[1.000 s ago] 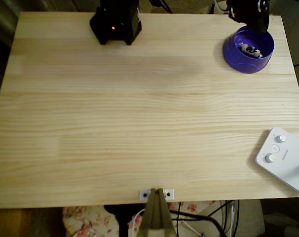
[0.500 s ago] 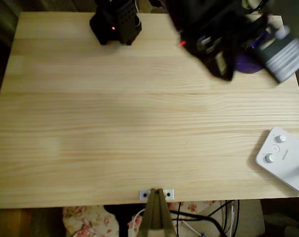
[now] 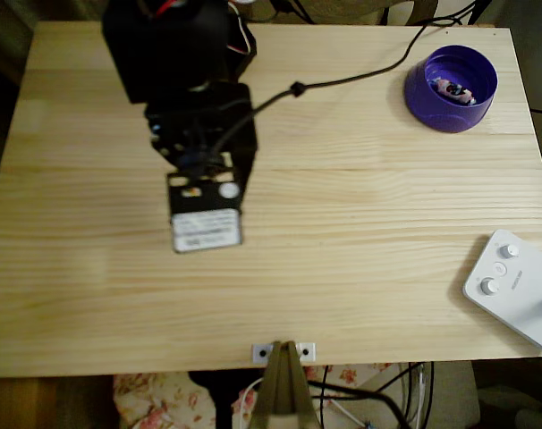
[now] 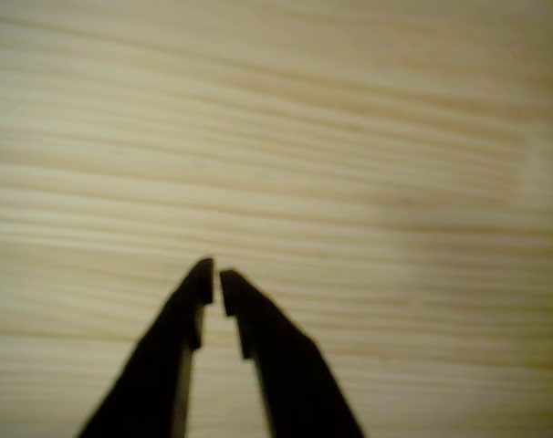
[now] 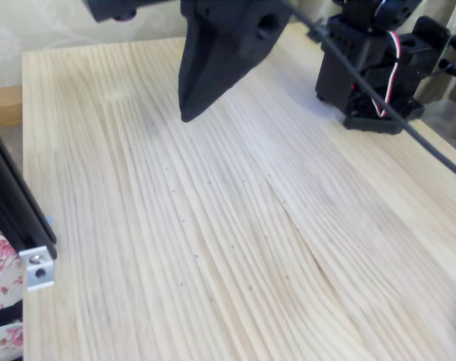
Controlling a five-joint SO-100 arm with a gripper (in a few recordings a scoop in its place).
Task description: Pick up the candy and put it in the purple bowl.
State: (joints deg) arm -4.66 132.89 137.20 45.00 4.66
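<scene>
The purple bowl point(image 3: 445, 121) stands at the table's top right corner in the overhead view. The candy point(image 3: 453, 89) lies inside it, pinkish-white with dark markings. My black arm point(image 3: 199, 152) reaches out over the left-middle of the table, far from the bowl. In the wrist view my gripper point(image 4: 215, 276) is shut, with only a sliver of gap and nothing between the fingers, over bare wood. In the fixed view my gripper point(image 5: 189, 113) hangs a little above the tabletop, its tips pointing down.
A white device with knobs point(image 3: 512, 286) lies at the right front edge. The arm's base point(image 5: 371, 68) stands at the back edge, with a black cable point(image 3: 360, 76) running from it. A camera post point(image 5: 17, 218) is clamped to the front edge.
The arm has swung away from the bowl at the top right, across the table to its left-middle. The candy has stayed in the bowl.
</scene>
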